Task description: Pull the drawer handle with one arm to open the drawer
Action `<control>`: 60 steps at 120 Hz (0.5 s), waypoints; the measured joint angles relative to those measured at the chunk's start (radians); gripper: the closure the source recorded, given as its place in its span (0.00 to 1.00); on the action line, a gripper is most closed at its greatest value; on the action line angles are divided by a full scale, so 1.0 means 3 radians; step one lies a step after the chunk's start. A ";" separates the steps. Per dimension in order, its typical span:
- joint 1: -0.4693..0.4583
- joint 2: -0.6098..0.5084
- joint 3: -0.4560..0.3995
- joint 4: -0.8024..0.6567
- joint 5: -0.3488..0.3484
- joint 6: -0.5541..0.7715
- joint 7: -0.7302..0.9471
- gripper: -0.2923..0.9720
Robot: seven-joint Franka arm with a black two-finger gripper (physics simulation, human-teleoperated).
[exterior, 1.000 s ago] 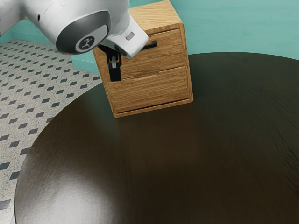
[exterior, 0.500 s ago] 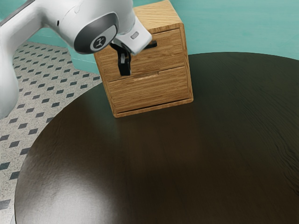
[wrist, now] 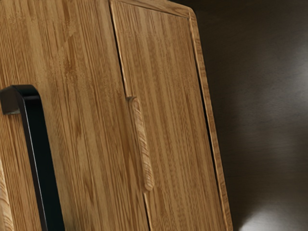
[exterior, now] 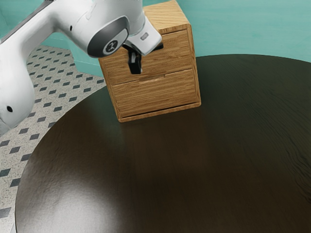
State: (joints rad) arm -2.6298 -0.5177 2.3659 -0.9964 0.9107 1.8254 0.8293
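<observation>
A small wooden cabinet (exterior: 155,73) with two drawers stands at the back of a dark round table (exterior: 194,160). Its upper drawer (exterior: 175,53) carries a black bar handle (exterior: 158,46), partly hidden behind my hand; both drawers look shut. My black gripper (exterior: 134,63) hangs open in front of the upper drawer, just toward the exterior view's left of the handle and holding nothing. Up close in the wrist view are the handle (wrist: 36,159), the lower drawer (wrist: 168,120) and its wooden pull (wrist: 142,149).
The cabinet sits near the table's rear edge, beside a tiled floor (exterior: 43,92) on the exterior view's left and a teal wall (exterior: 252,24) behind. The tabletop stretches broad and bare in front of the cabinet.
My arm has swung toward the exterior view's right and slightly up, carrying the gripper from the cabinet's left edge across the upper drawer front toward the handle.
</observation>
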 joint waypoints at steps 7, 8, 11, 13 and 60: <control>-0.0006 -0.0028 0.0024 0.0003 -0.0002 0.0013 0.0011 0.23; -0.0007 -0.0033 0.0026 0.0005 -0.0003 0.0015 0.0012 0.23; -0.0010 -0.0046 0.0038 0.0015 -0.0003 0.0024 0.0015 0.23; -0.0016 -0.0056 0.0050 0.0021 -0.0003 0.0033 0.0017 0.23; -0.0245 -0.0369 0.0239 0.0464 -0.0011 0.0201 0.0030 0.23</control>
State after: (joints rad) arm -2.7032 -0.6284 2.4376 -0.8571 0.9073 1.8858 0.8383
